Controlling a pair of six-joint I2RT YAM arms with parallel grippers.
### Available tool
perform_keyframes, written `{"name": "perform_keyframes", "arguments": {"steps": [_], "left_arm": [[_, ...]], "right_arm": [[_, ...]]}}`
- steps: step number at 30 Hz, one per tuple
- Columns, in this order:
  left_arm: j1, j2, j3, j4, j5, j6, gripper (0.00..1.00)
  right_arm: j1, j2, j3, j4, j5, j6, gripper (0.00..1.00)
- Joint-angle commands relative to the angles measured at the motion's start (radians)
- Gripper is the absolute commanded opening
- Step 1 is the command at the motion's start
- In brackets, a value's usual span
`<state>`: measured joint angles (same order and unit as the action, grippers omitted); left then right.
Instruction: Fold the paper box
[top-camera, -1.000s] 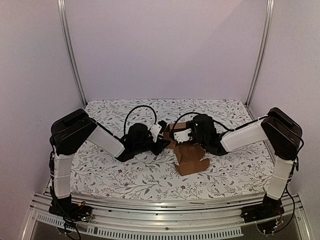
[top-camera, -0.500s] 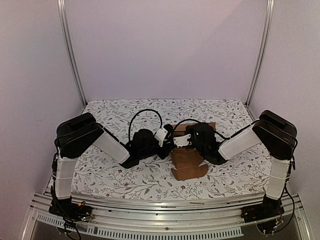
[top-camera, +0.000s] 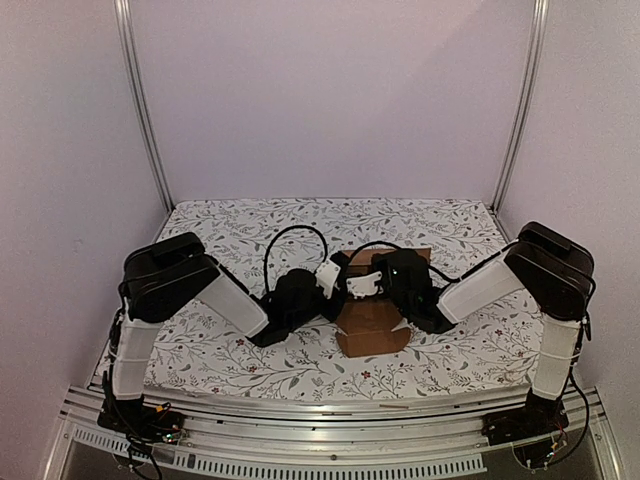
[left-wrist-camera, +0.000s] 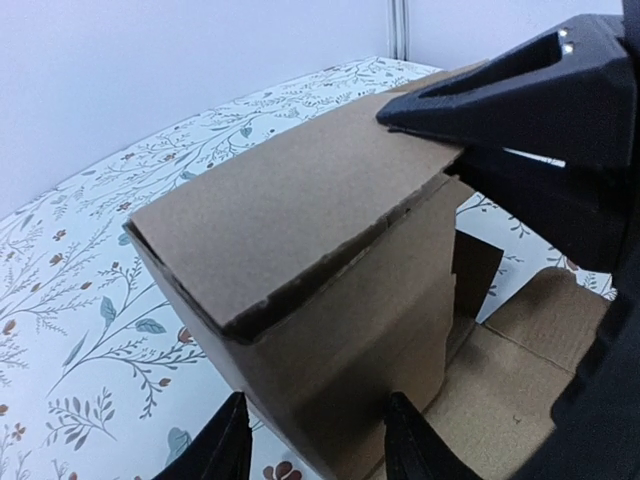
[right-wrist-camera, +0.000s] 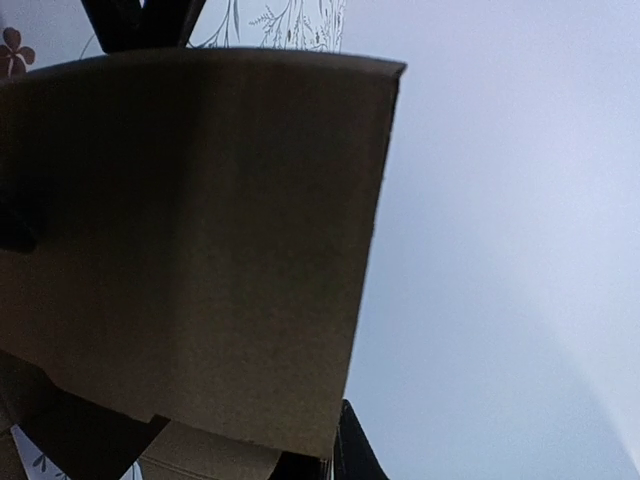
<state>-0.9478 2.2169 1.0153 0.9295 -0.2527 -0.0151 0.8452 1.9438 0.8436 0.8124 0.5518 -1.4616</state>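
The paper box (top-camera: 370, 322), plain brown cardboard, stands half-formed on the flowered cloth between both arms, an open flap lying on the cloth at its front. In the left wrist view my left gripper (left-wrist-camera: 320, 440) is open, its black fingers (left-wrist-camera: 228, 445) set either side of the paper box's (left-wrist-camera: 330, 300) near upright corner. My right gripper (left-wrist-camera: 420, 135) is shut on the corner of the top panel. From the right wrist camera that panel (right-wrist-camera: 200, 250) fills the left half, with one dark finger (right-wrist-camera: 352, 455) showing below it. From above, the left gripper (top-camera: 338, 285) and right gripper (top-camera: 368, 285) meet over the box.
The flowered tablecloth (top-camera: 230, 340) covers the whole table. Pale walls and two metal posts (top-camera: 145, 110) close the back and sides. An aluminium rail (top-camera: 330, 410) runs along the near edge by the arm bases.
Both arms have moved a little, and the box stands in nearly the same place as before. The left arm has moved right, with its jaws spread wider around the box's corner.
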Motion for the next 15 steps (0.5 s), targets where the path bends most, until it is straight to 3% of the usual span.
{"name": "perform_keyframes", "arguments": {"steps": [1, 15], "left_arm": [[-0.016, 0.018, 0.040, 0.053, -0.103, -0.020, 0.43], [-0.038, 0.021, 0.020, 0.144, -0.186, -0.014, 0.25]], "right_arm": [[0.036, -0.020, -0.025, -0.111, -0.057, 0.033, 0.07], [0.057, -0.111, -0.027, -0.284, -0.036, 0.085, 0.13]]}}
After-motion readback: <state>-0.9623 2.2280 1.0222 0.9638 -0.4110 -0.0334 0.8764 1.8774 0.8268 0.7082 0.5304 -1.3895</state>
